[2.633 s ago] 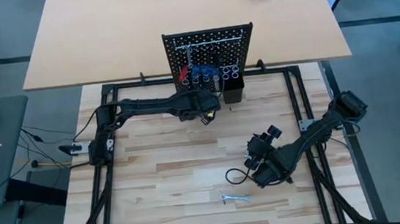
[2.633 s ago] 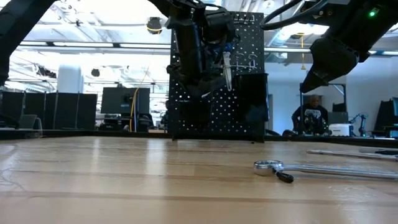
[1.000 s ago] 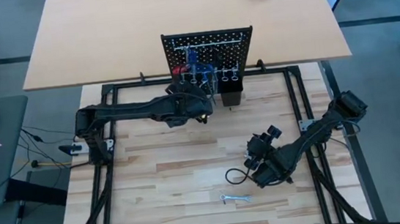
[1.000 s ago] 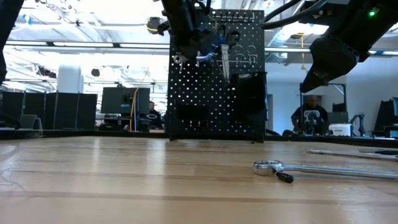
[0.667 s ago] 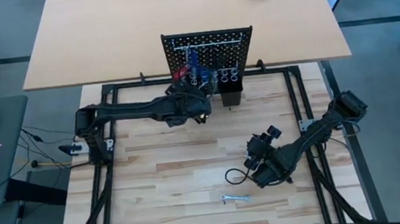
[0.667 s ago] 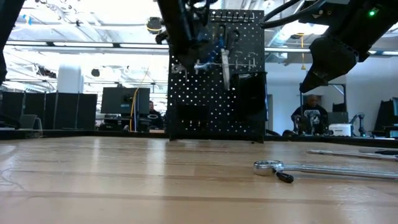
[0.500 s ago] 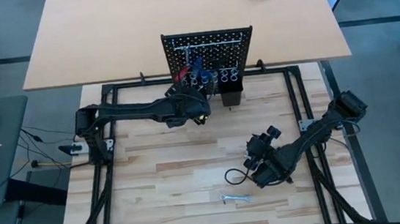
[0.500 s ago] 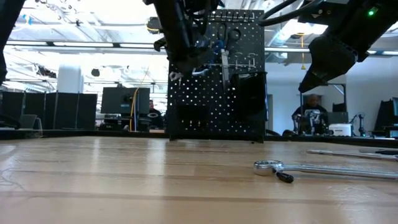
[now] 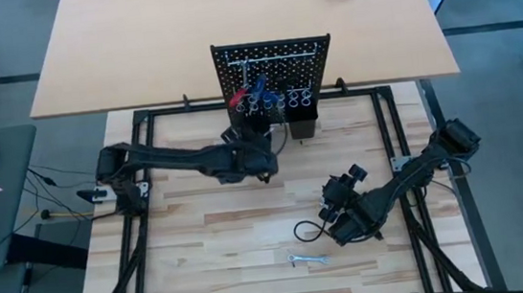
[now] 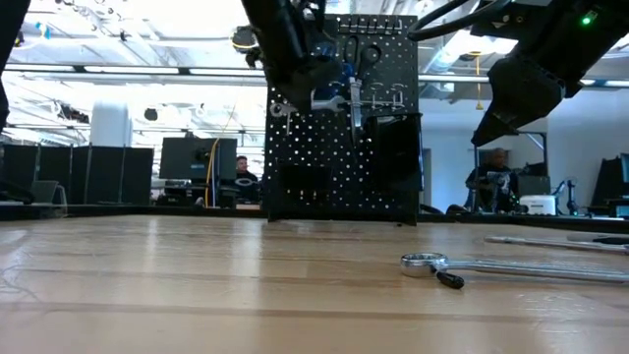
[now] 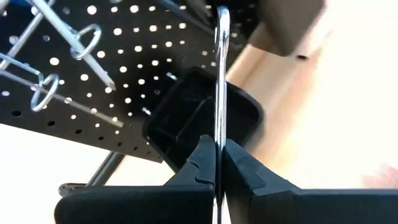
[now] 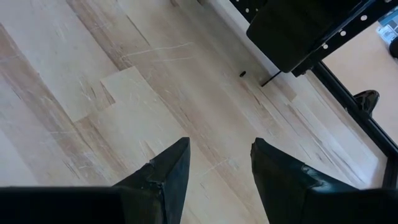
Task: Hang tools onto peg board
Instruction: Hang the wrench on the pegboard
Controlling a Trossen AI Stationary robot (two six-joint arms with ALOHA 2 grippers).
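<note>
On the left we have our left arm stretched across the table (image 9: pixel 195 259) toward the peg board (image 9: pixel 272 57), its left gripper (image 11: pixel 216 155) clamped flat on a slim silver wrench (image 11: pixel 221 74) that stands up between the fingers. We judge that it is pinched by one end so the free end can be threaded onto one of the silver ring hooks (image 11: pixel 87 38), which jut out of the panel beside it; in the left wrist view the wrench's upper end is near those hooks, but we cannot tell whether it has caught one. Below it sits one of the black cups (image 11: pixel 202 115) at the board's base. In the low view the wrench hangs in front of the board, among tools already hung there, including blue-handled ones (image 9: pixel 259 99). Further right, a second wrench (image 10: pixel 491 265) lies flat on the wood, well apart from the board, and we take it as still to be hung. Rightmost, our right gripper (image 12: pixel 217 165) hovers above bare table with its fingers spread and nothing between them, near that wrench, probably waiting its turn.
</note>
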